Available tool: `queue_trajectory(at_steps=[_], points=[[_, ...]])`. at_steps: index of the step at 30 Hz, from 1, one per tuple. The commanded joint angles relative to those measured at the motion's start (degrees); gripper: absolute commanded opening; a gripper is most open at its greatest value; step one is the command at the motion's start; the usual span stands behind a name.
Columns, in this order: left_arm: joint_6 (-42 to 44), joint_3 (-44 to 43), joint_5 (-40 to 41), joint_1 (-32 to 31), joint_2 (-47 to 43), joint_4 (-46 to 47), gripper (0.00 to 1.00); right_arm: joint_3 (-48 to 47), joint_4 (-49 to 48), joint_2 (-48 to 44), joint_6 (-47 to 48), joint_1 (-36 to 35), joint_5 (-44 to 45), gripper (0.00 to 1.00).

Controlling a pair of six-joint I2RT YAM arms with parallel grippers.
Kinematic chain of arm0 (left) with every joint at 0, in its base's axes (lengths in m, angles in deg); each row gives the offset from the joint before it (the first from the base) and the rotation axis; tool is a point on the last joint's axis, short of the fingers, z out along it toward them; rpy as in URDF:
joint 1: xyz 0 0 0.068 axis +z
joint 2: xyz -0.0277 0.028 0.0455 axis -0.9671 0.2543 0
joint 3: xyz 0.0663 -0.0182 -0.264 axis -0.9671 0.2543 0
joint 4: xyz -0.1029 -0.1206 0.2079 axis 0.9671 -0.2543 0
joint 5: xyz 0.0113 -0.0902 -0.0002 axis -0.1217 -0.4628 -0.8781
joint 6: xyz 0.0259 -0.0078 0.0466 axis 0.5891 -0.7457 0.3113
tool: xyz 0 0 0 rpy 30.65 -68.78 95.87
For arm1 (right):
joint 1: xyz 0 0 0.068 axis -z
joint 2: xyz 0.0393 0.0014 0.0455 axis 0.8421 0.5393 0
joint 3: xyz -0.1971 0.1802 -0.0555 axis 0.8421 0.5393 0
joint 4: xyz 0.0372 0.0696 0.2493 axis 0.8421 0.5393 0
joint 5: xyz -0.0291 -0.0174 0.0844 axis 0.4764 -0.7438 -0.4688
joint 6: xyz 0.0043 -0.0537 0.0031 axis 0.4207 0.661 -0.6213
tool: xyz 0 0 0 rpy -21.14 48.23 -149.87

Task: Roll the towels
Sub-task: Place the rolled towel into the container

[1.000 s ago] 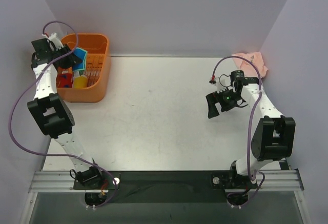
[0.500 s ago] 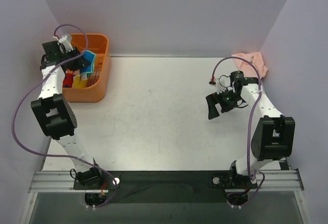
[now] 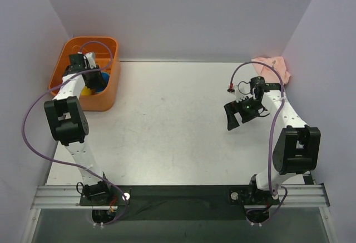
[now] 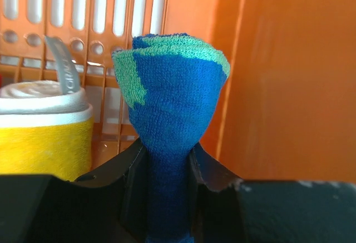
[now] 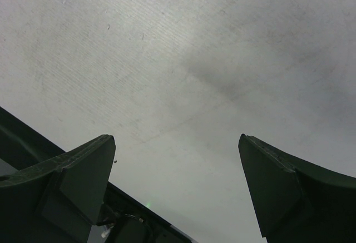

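My left gripper is shut on the green and blue towel, which bulges out above the fingers inside the orange basket. From above, the left gripper sits over the basket at the far left, with a bit of blue towel showing. The pale pink towel lies crumpled at the far right corner of the table. My right gripper hangs open and empty above the bare table, in front and left of the pink towel. In the right wrist view the gripper shows only table between its fingers.
A rolled yellow towel with a white edge stands in the basket left of the held towel; it also shows from above. Purple walls enclose the table on three sides.
My left gripper has swung right and down into the basket, carrying the green and blue towel. The right arm has not moved.
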Motion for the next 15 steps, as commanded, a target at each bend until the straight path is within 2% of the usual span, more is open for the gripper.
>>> queue_trajectory(at_steps=[1, 6, 9, 11, 15], points=[[3.73, -0.17, 5.02, -1.13, 1.48, -1.3, 0.0, -1.91, 3.24, -0.61, 0.16, -0.28, 1.81, 1.0], [6.02, 0.54, 10.12, -2.01, 3.5, -1.3, 0.0, -2.09, 3.24, -0.52, 0.25, -0.28, 2.08, 1.0], [6.02, 0.8, 11.79, -2.1, 4.65, -1.73, 0.04, -2.53, 3.15, 0.0, -0.27, -0.28, 2.08, 1.0], [6.02, 0.98, 12.23, -2.19, 4.83, -1.73, 0.22, -2.97, 3.24, 0.18, -0.36, -0.28, 2.08, 1.0], [7.69, -0.95, 11.89, -2.36, 5.35, -3.84, 0.45, -3.76, 3.33, 0.53, -0.45, -0.28, 2.25, 1.0]])
